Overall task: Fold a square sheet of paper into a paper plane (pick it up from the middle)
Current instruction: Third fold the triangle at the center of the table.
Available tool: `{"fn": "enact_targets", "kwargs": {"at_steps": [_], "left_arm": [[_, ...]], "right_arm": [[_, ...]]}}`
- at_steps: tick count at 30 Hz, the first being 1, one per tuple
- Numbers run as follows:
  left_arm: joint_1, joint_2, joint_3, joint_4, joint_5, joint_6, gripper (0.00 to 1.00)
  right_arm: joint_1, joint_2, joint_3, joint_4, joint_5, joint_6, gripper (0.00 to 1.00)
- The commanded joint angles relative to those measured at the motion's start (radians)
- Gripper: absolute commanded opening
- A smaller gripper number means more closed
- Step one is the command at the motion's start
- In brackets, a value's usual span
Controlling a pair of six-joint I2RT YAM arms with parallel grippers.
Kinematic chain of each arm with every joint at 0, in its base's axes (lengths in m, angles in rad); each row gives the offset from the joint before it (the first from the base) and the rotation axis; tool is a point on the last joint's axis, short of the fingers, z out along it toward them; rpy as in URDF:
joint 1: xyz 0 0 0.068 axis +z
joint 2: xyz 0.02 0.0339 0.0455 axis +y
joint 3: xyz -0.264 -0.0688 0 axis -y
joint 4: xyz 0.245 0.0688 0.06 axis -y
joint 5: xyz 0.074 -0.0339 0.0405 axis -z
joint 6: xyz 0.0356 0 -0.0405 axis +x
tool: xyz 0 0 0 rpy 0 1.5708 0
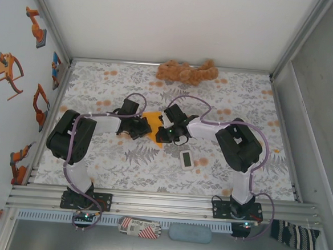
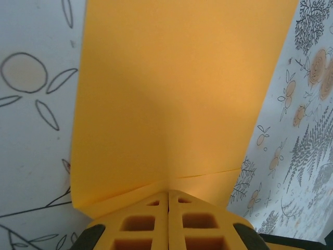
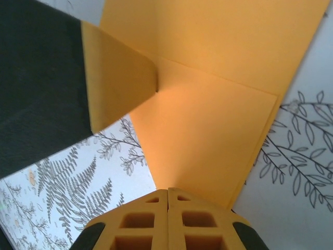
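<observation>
The square sheet of paper [image 1: 151,123] is orange and lying on the patterned table between both arms. My left gripper [image 1: 141,129] is shut on its left edge; in the left wrist view the paper [image 2: 177,94] extends from the closed tips [image 2: 168,195], with a crease running out from them. My right gripper [image 1: 164,135] is shut on the other side. In the right wrist view, overlapping folded layers [image 3: 218,104] meet its closed tips [image 3: 168,191], and the left gripper's yellow finger [image 3: 117,78] pinches the far edge. A paper plane is out of view.
A brown plush toy [image 1: 187,73] lies at the table's back edge. A small white device [image 1: 187,159] sits just in front of the right gripper. On the front ledge lie a striped packet [image 1: 139,226], a grey-blue pad [image 1: 190,233] and a striped cloth [image 1: 295,234].
</observation>
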Motion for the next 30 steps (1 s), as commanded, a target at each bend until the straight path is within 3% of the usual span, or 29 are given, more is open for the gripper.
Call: {"fn": "enact_targets", "kwargs": {"at_steps": [1,10,17,22,30], "left_arm": [[-0.003,0.044,0.021,-0.089,-0.023,0.0,0.07],[-0.001,0.069,0.042,-0.176,-0.073,0.002,0.07],[-0.001,0.063,0.062,-0.176,-0.045,0.003,0.07],[-0.003,0.052,0.091,-0.154,0.008,-0.032,0.09],[-0.003,0.073,0.116,-0.162,0.017,-0.099,0.1]], "right_arm": [[-0.005,0.013,0.004,-0.057,-0.003,-0.023,0.0],[-0.005,-0.01,-0.026,-0.184,-0.034,-0.125,0.0],[-0.012,-0.1,-0.052,-0.224,0.014,-0.177,0.0],[-0.014,-0.188,-0.068,-0.036,0.09,-0.02,0.0],[-0.018,-0.129,-0.077,0.148,0.223,0.321,0.0]]}}
